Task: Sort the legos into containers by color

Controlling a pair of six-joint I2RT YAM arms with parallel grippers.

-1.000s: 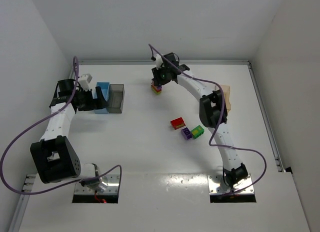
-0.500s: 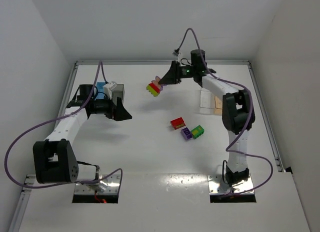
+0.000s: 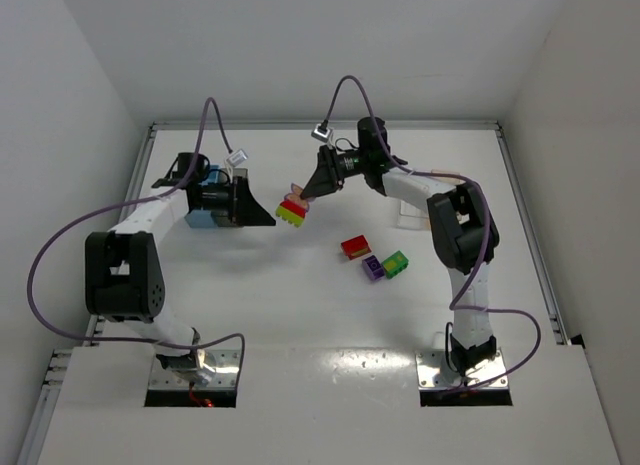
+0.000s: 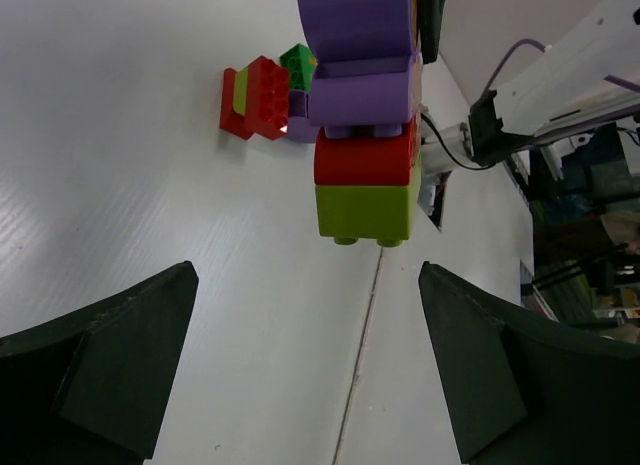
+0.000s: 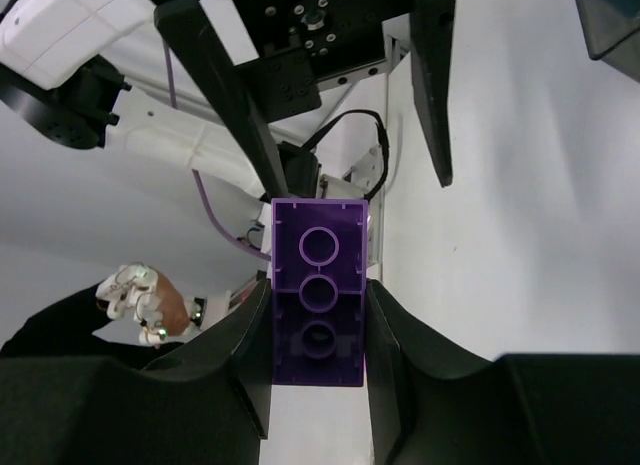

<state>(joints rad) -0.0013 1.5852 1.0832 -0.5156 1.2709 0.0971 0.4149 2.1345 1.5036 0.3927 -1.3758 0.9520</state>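
My right gripper is shut on a stacked clump of legos, purple over red over lime green, and holds it in the air above the table's middle left. In the right wrist view its fingers clamp the clump's purple brick. My left gripper is open and empty and faces the clump from the left, a short gap away. In the left wrist view the clump hangs ahead of the wide-open fingers. The light blue bin sits behind the left gripper. The dark grey bin is mostly hidden in the top view.
Loose legos lie mid-table: a red brick, a purple one and a green one. A clear bin shows faintly under the right arm. A corner of the dark grey bin shows in the right wrist view.
My right gripper has carried the clump up and left, toward the left gripper. My left arm has swung away from the bins and now points its open fingers at the clump.
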